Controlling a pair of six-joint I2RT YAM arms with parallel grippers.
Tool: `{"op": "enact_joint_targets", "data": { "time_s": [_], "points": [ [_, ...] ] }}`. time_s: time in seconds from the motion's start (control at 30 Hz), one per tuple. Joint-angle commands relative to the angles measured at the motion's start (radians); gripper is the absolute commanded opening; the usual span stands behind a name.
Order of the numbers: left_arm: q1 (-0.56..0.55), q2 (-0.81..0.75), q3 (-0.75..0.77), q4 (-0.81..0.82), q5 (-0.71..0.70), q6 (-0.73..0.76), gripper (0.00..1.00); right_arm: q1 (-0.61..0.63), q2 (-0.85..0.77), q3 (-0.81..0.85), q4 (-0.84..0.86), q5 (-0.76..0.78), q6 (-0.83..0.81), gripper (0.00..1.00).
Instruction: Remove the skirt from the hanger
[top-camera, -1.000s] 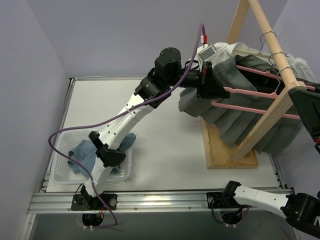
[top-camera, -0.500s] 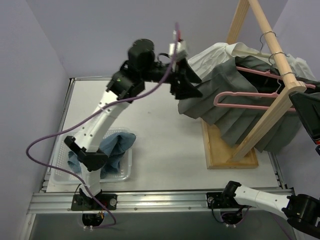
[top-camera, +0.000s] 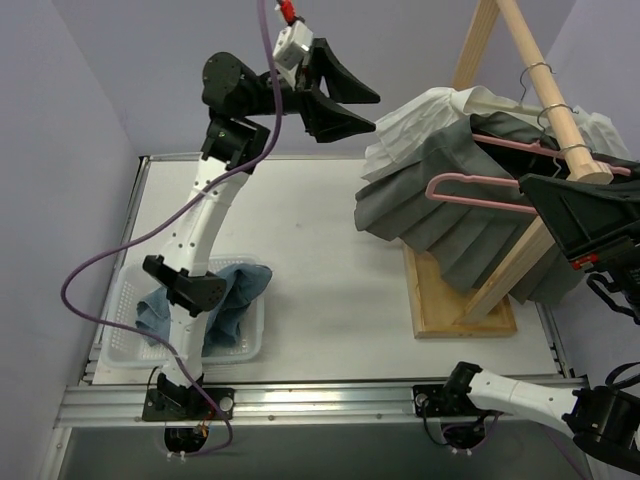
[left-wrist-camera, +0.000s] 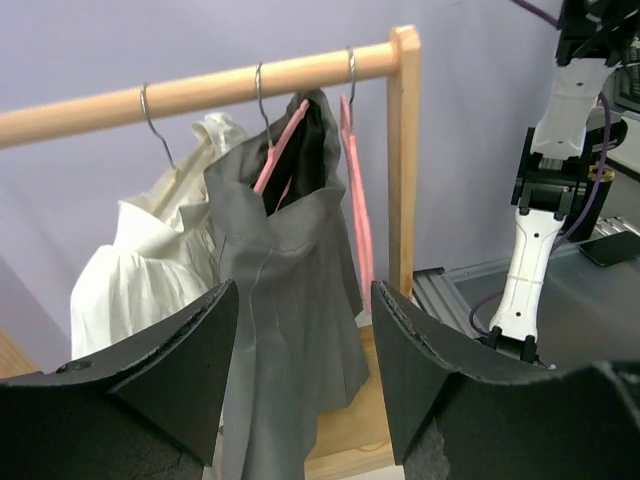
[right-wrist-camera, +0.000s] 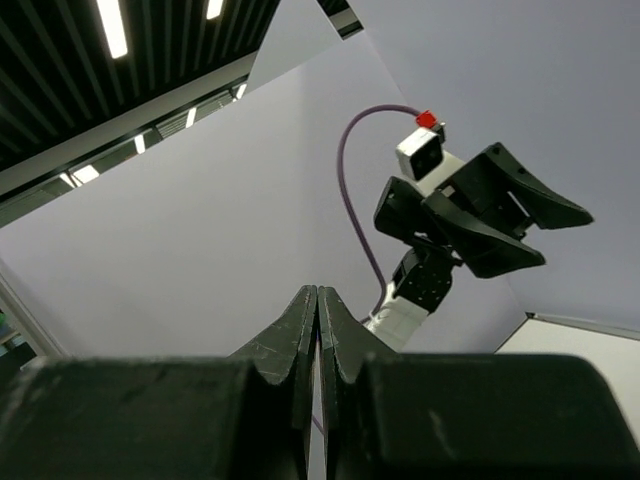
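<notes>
The grey pleated skirt hangs on a pink hanger from the wooden rail. In the left wrist view the skirt drapes from the pink hanger straight ahead, past the fingers. My left gripper is raised high to the left of the skirt, open and empty, apart from the cloth. My right gripper sits shut beside the rack's post near the hanger's bar. Seen from its own wrist, the right gripper points up at the wall with nothing visible between its fingers.
A white garment hangs behind the skirt on its own hanger. A bare pink hanger hangs beside the post. The wooden rack base rests on the table. A clear basket with blue cloth stands front left.
My left gripper opened, let go near the skirt's waist and swung up and left, away from the rack. The right gripper moved left toward the hanger. The skirt hangs about as low as before.
</notes>
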Motion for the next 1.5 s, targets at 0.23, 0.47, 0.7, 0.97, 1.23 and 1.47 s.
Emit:
{"op": "enact_joint_targets", "data": {
  "time_s": [0.23,0.47,0.7,0.97,1.23,1.47],
  "points": [
    [-0.074,0.109,-0.018,0.149,-0.072,0.026,0.67,0.01,-0.008,-0.069,0.122,0.047,0.003,0.0],
    [-0.117,0.228,0.088,0.243,-0.086,-0.06,0.7,0.01,0.0,-0.07,0.127,0.048,0.011,0.0],
    [-0.171,0.247,0.087,0.189,-0.147,0.066,0.71,0.009,0.024,-0.057,0.145,0.018,0.038,0.0],
    [-0.18,0.268,0.061,0.189,-0.23,0.121,0.73,0.009,0.027,-0.07,0.148,0.014,0.051,0.0],
    [-0.192,0.294,0.068,0.192,-0.279,0.138,0.77,0.009,0.034,-0.067,0.141,0.014,0.051,0.0],
    [-0.203,0.325,0.073,0.192,-0.285,0.146,0.79,0.009,0.032,-0.069,0.142,0.014,0.045,0.0]
  ]
}}
